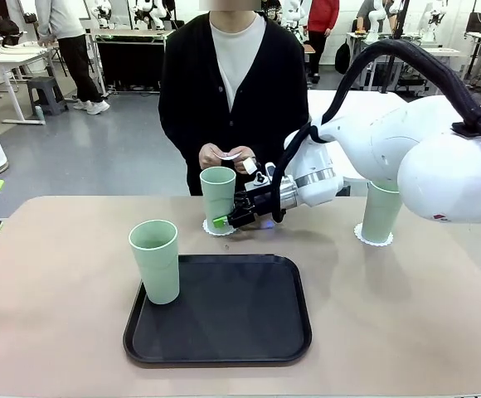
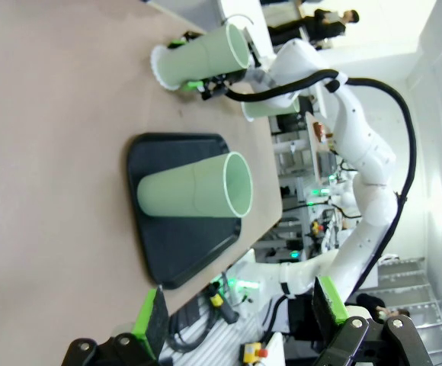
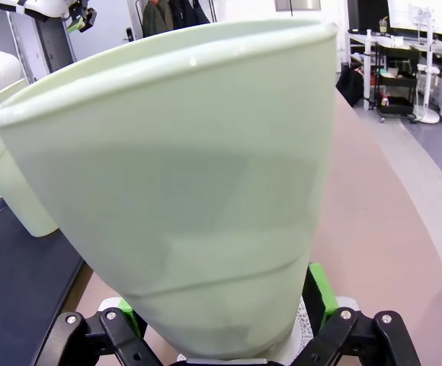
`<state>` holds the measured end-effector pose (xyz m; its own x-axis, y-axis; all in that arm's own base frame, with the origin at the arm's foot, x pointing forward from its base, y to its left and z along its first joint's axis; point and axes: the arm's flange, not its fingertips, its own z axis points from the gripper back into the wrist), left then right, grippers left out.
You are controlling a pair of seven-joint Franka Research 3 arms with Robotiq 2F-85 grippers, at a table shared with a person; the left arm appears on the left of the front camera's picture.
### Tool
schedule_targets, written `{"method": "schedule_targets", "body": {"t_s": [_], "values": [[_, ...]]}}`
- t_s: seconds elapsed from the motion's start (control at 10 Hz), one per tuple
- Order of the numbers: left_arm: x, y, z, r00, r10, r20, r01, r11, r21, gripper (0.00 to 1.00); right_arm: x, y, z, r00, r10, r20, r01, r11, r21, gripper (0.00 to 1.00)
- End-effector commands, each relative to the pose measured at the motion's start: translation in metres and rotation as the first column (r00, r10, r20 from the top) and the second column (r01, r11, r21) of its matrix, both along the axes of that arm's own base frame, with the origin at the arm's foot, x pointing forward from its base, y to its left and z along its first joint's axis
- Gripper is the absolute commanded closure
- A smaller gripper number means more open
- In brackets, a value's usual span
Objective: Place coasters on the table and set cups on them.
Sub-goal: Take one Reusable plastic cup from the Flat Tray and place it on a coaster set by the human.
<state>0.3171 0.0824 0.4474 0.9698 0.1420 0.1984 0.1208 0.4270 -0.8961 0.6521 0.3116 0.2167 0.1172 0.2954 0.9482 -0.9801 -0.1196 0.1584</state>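
A pale green cup (image 1: pixel 217 191) (image 2: pixel 206 57) (image 3: pixel 198 206) stands on a white coaster (image 1: pixel 210 228) (image 2: pixel 160 69) (image 3: pixel 306 329) at the far middle of the beige table (image 1: pixel 58 274). My right gripper (image 1: pixel 224 220) (image 3: pixel 222 301) is open around its base, with a green pad (image 3: pixel 320 293) close on each side. A second cup (image 1: pixel 381 211) (image 2: pixel 270 108) rests on a coaster (image 1: pixel 373 238) at the far right. The third cup (image 1: pixel 155 261) (image 2: pixel 194 196) (image 3: pixel 11 175) stands at the left edge of the black tray (image 1: pixel 224 311). My left gripper (image 2: pixel 240 311) is open and holds nothing.
A person in a black cardigan stands at the far side, with both hands (image 1: pixel 224 155) holding a white coaster at waist height. The black tray (image 2: pixel 183 252) (image 3: pixel 15 282) lies at the near middle of the table. My right arm (image 1: pixel 390 141) reaches across from the right.
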Motion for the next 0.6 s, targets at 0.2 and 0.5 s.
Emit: {"method": "schedule_targets", "body": {"t_s": [0.2, 0.5], "values": [[-0.0004, 0.001, 0.0003, 1.0, -0.001, 0.008, 0.001, 1.0, -0.01, 0.0, 0.0085, 0.0036, 0.0069, 0.997, 0.043, -0.058, -0.047, 0.996, -0.079, 0.0], [-0.0004, 0.001, 0.0003, 1.0, -0.001, 0.008, 0.001, 1.0, -0.01, 0.0, 0.0062, 0.0024, 0.0081, 0.994, 0.059, -0.089, -0.07, 0.989, -0.127, 0.0]]}}
